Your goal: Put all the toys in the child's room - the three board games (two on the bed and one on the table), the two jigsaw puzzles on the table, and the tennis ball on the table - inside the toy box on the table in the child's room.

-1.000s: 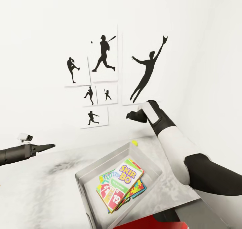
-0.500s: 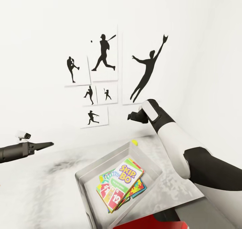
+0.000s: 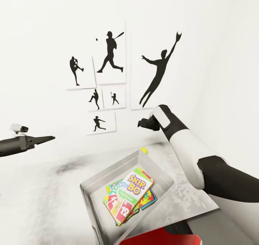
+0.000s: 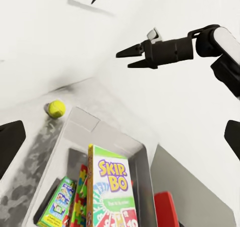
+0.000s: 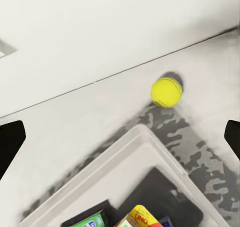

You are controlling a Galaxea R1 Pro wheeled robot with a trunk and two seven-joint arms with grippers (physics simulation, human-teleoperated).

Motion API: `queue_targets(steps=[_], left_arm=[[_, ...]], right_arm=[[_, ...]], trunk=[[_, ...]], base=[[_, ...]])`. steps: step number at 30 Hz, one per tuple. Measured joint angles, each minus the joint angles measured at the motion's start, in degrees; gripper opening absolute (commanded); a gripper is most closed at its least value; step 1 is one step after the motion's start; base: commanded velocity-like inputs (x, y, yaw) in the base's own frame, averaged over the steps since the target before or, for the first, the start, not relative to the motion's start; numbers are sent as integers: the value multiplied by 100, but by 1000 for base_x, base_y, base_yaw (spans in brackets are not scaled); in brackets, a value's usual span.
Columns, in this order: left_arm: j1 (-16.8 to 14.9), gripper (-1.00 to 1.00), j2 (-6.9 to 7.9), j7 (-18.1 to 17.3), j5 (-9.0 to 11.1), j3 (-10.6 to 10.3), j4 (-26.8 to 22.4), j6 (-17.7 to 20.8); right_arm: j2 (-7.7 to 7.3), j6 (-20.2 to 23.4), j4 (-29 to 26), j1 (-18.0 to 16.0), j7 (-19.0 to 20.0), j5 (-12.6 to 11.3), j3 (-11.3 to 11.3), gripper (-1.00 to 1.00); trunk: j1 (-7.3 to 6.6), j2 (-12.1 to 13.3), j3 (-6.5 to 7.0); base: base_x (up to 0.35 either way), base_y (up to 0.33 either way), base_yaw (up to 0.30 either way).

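On the tabletop (image 3: 46, 201), the toy box (image 3: 94, 187) already holds the Skip-Bo box (image 3: 131, 190) atop other games. Just past its far corner lies the tennis ball (image 3: 144, 150), round, on the bare top. The right hand (image 3: 141, 123), fingers apart, hangs above, nearer it; the left hand (image 3: 50, 138), also parted, is well off.

White wall (image 3: 43, 32), black baseball silhouette posters (image 3: 111, 54), even light

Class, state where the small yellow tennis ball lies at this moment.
The yellow tennis ball lies on the pale table, just outside the far corner of the light-grey toy box, near the wall, below the right gripper.
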Motion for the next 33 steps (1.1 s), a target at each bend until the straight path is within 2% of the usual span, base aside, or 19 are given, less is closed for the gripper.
queue_targets(steps=[5, 10, 19, 26, 33], left_arm=[[-239, 100, 10, 0, 1, -1, 3, 0], [-380, 100, 107, 0, 6, 7, 5, 0], [-572, 100, 338, 0, 7, 6, 24, 0], [-624, 100, 476, 0, 7, 8, 31, 0], [-664, 100, 524, 0, 8, 2, 36, 0]], right_arm=[[-99, -50, 11, -137, -42, 5, -2, 100], [-138, -60, 86, -231, -65, 0, -5, 100], [-122, -8, 468, -420, -223, -2, -14, 100], [-87, 95, 556, -493, -431, -9, -14, 100], [-70, 218, 556, -502, -473, -16, -9, 100]], trunk=[[0, 0, -47], [0, 0, -95], [0, 0, -180], [0, 0, -246], [0, -1, -275]], base=[[0, 0, 0], [0, 0, 0], [0, 0, 0], [0, 0, 0], [0, 0, 0]])
